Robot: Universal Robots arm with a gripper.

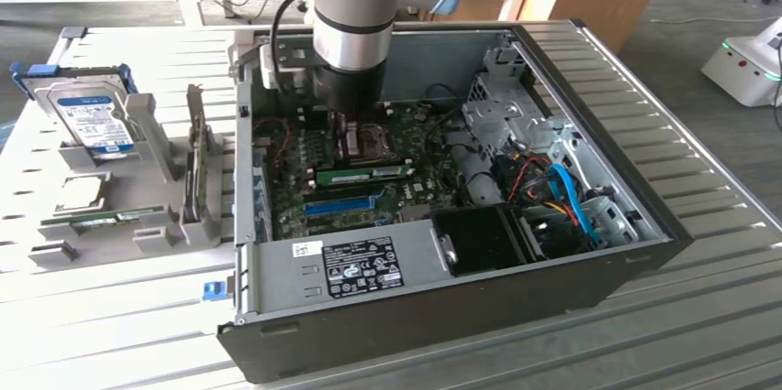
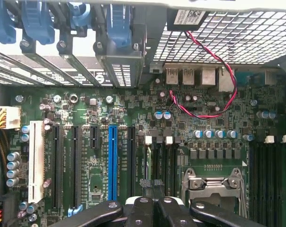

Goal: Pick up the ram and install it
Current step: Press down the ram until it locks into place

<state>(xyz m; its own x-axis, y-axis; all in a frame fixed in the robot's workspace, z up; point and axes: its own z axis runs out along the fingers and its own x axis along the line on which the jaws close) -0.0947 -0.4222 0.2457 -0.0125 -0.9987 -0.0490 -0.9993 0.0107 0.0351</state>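
1. The computer case [image 1: 404, 317] lies open on the slatted worktop [image 1: 110, 317], and the long blue slot [image 2: 112, 161] on its motherboard [image 2: 204, 123] serves as the landmark here.
2. The ram [image 1: 364, 173] stands on edge in a black memory slot that runs parallel to the blue slot, near it, between the blue slot and the metal processor socket [image 2: 213, 182].
3. In the wrist view the ram appears edge-on as a thin green line, with one end at a white latch [image 2: 148, 140] and the other end passing under the jaws.
4. The arm [image 1: 354, 15] reaches straight down into the case, on the ram's side of the blue slot.
5. The jaws are together, with their black tips directly over the ram's upper edge. Whether they touch the ram cannot be told.
6. A white slot [image 2: 36, 161] lies on the opposite side of the blue slot from the ram, with black slots between them.
7. A red-and-black twisted wire [image 2: 214, 85] loops over the board beyond the ram, farther from the blue slot.
8. Outside the case, well apart from the blue slot toward the exterior view's left, a hard drive [image 1: 92, 120] with a blue label stands in a grey holder [image 1: 146, 179].
9. Another thin green board [image 1: 113, 218] lies low in that holder.
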